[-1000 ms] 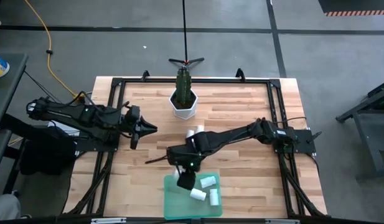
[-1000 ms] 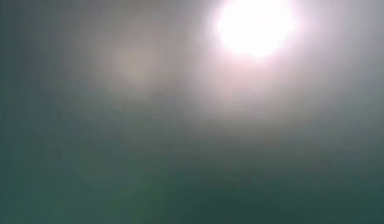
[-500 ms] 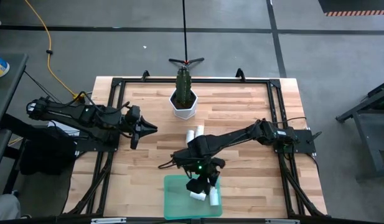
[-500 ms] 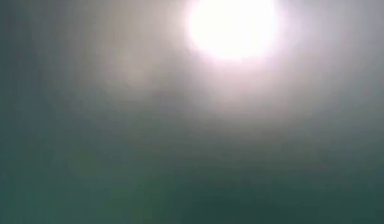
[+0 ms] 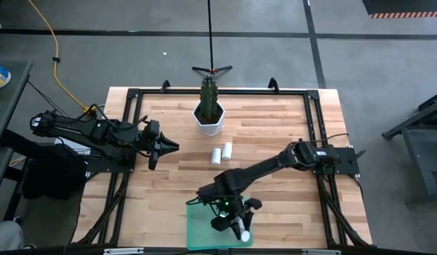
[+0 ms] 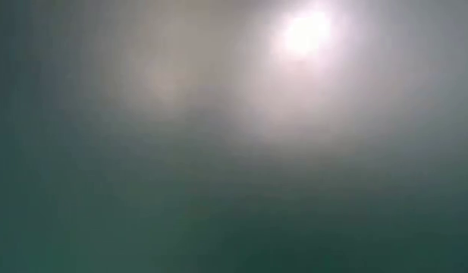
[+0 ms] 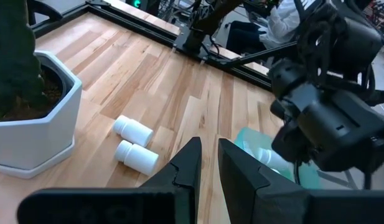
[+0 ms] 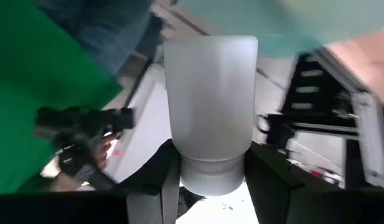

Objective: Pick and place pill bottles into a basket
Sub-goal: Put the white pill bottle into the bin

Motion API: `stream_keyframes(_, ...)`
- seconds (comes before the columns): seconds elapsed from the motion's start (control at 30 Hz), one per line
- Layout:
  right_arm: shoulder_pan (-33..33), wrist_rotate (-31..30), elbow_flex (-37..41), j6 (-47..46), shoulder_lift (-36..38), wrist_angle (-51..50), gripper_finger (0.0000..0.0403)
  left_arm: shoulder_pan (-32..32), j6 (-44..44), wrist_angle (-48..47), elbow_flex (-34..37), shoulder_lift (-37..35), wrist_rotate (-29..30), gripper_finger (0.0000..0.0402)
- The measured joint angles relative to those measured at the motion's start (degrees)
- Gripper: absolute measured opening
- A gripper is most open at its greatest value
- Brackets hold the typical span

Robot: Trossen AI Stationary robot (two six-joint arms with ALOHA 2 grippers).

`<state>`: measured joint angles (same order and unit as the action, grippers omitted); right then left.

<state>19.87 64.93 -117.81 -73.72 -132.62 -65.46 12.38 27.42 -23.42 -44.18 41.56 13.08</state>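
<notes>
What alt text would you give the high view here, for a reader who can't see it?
Seen from above, the right arm's end effector holds a small white cylindrical pill bottle over the shallow translucent green tray at the wooden table's near edge. Two more white bottles lie mid-table near a white hexagonal plant pot; the left end effector waits, shut, at left.

Grey concrete floor crossed by dark lines surrounds the wooden table; a yellow cable trails across it.
</notes>
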Motion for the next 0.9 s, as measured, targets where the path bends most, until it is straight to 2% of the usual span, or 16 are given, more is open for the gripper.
stream_keyframes(0.23,0.0,0.09,4.9,-9.26,0.1,12.65,0.0138,0.0,0.0,-0.06,0.0,0.0,-0.22,0.009)
stream_keyframes(0.5,-0.64,-0.04,8.2,-11.35,0.04,11.77,0.0138,0.0,-0.03,-0.22,0.0,0.0,-1.74,0.009)
stream_keyframes(0.9,-1.94,0.02,8.14,-10.74,0.04,11.09,0.0138,0.0,-0.07,-0.28,0.0,0.0,-2.1,0.009)
